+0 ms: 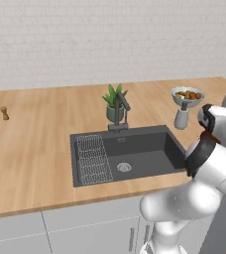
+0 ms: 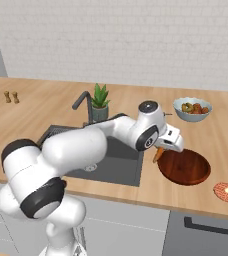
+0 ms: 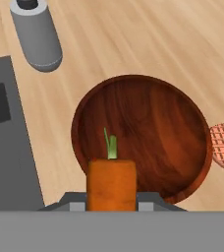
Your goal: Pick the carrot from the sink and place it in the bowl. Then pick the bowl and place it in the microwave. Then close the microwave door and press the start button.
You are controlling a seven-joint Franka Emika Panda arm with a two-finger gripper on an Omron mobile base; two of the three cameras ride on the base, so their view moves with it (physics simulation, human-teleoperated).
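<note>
On the wooden counter (image 2: 226,140), right of the sink (image 1: 135,154), the gripper (image 2: 159,151) grasps the carrot (image 3: 111,183) (green stub up) over the bowl's (image 3: 153,128) lower-left rim, mid-frame.

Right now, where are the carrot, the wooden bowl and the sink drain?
carrot (image 3: 111,183): hand view, on its orange body.
bowl (image 2: 186,167): right base view, on its bare reddish-brown inside.
sink drain (image 1: 124,167): left base view, on the round silver middle.
</note>
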